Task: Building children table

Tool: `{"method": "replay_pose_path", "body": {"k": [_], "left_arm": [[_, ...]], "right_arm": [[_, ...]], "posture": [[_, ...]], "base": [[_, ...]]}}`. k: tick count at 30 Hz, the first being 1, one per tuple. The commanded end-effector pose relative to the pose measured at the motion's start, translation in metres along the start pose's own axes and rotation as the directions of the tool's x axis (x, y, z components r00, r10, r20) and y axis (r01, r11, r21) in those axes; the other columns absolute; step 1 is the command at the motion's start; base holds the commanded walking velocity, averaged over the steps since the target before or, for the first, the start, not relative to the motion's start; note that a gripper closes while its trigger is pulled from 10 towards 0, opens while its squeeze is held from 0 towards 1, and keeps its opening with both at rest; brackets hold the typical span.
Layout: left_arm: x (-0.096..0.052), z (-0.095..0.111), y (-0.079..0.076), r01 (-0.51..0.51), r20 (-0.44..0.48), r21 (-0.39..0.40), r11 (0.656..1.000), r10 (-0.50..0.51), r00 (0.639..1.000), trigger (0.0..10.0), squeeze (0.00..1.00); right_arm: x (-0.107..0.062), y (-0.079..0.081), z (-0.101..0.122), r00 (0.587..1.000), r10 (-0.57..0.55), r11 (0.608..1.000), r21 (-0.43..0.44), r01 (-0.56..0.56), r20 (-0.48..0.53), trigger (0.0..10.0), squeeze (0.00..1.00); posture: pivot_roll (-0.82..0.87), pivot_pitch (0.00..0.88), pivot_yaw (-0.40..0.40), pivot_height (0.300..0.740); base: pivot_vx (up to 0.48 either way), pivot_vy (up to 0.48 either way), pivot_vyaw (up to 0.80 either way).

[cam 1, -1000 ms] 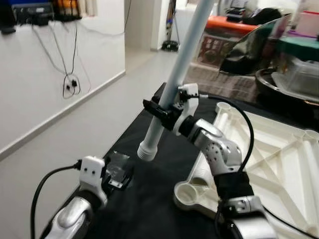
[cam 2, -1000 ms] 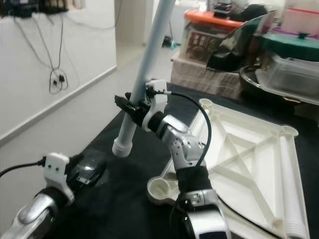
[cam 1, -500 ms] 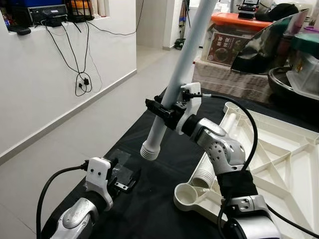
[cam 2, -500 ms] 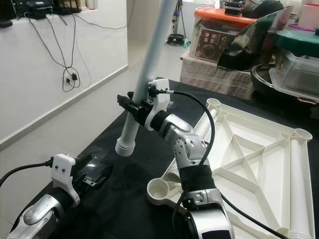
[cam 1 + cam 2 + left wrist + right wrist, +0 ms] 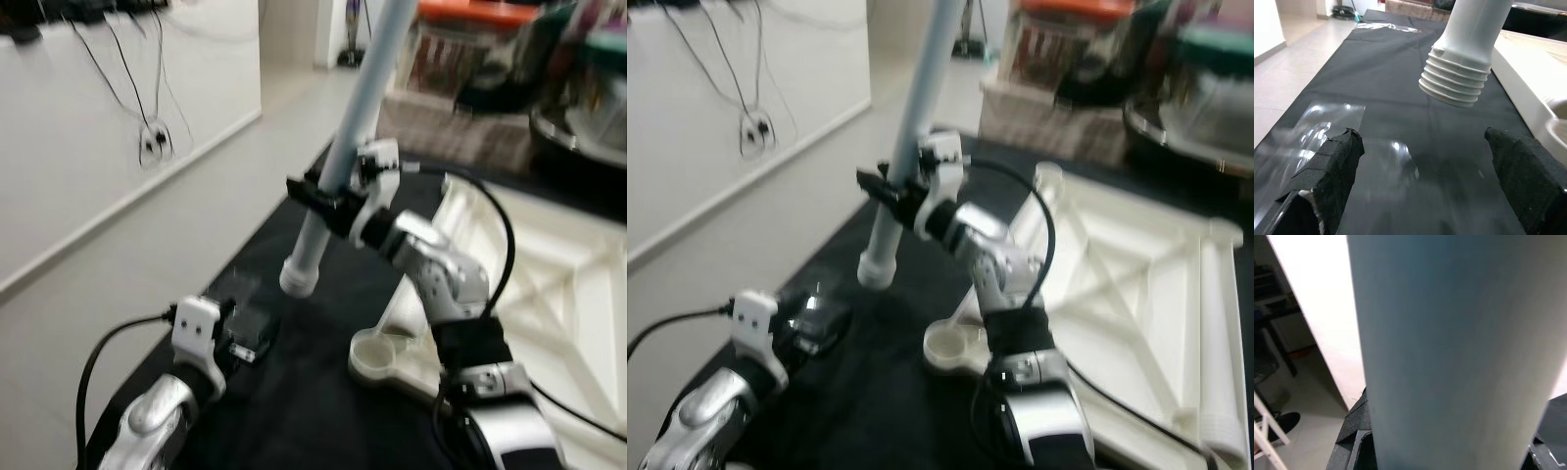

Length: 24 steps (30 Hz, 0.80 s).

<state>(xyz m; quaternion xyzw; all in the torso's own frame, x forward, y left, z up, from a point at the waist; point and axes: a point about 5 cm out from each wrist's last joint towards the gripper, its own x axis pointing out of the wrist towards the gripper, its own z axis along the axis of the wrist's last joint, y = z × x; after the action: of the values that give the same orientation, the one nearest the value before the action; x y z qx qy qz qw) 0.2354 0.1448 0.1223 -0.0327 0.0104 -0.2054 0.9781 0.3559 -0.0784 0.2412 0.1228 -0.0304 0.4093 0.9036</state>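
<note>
A pale blue table leg [image 5: 353, 137] is held aloft by the right claw [image 5: 328, 201], clenched around the shaft a little above its ribbed, threaded end [image 5: 1454, 83], which hangs in the air over the black-covered counter [image 5: 323, 401]; across the past second the leg has been kept at much the same tilt and in the same grip, while the head views have shifted and blurred, a change put down to the camera and not to the parts. The white tabletop [image 5: 1117, 284] lies upside down on the counter, ribs showing, with its nearest round corner socket [image 5: 377, 354] empty and lying below and to the right of the leg's end, still apart from it. The left claw [image 5: 1420, 191] is seen released and empty, low over the counter beside a crumpled sheet of clear plastic [image 5: 1327, 129]. By this reading the leg has not yet been seated: its end is judged to need bringing over the socket, standing upright and screwing in
</note>
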Motion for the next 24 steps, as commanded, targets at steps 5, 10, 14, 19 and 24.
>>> {"method": "replay_pose_path", "body": {"k": [5,10,14,19,24], "left_arm": [[-0.0005,-0.0033,-0.0006,0.003,-0.014,0.001,1.0,-0.003,1.0,10.0,0.0],[0.0015,-0.004,0.0001,-0.002,-0.017,0.006,1.0,0.002,1.0,10.0,0.0],[0.002,-0.0043,0.0001,-0.005,-0.018,0.008,1.0,0.005,1.0,10.0,0.0],[0.0022,-0.0047,0.0013,-0.012,-0.02,0.018,1.0,0.012,1.0,10.0,0.0],[0.003,-0.0039,0.0017,-0.013,-0.009,0.022,1.0,0.013,1.0,10.0,0.0]], "right_arm": [[-0.0021,-0.0001,0.004,1.0,0.005,1.0,-0.013,-0.005,0.026,0.0,0.0],[-0.0045,-0.0027,0.0036,1.0,-0.007,1.0,-0.018,0.008,0.023,0.0,0.0],[-0.0051,-0.0034,0.0031,1.0,-0.014,1.0,-0.018,0.014,0.023,0.0,0.0],[-0.0046,-0.0032,0.0027,1.0,-0.015,1.0,-0.018,0.015,0.026,0.0,0.0],[-0.0037,-0.0018,0.001,0.999,-0.019,0.999,-0.031,0.02,0.03,0.0,0.0]], "posture": [[0.06,0.0,-0.079,0.74],[0.06,0.0,-0.076,0.74],[0.06,0.0,-0.076,0.74],[0.06,0.0,-0.077,0.74],[0.06,0.0,-0.077,0.74]], "base": [[0.0,0.0,0.0],[0.0,0.0,0.0],[0.0,0.0,0.0],[0.0,0.0,0.0],[0.0,0.0,0.0]]}}
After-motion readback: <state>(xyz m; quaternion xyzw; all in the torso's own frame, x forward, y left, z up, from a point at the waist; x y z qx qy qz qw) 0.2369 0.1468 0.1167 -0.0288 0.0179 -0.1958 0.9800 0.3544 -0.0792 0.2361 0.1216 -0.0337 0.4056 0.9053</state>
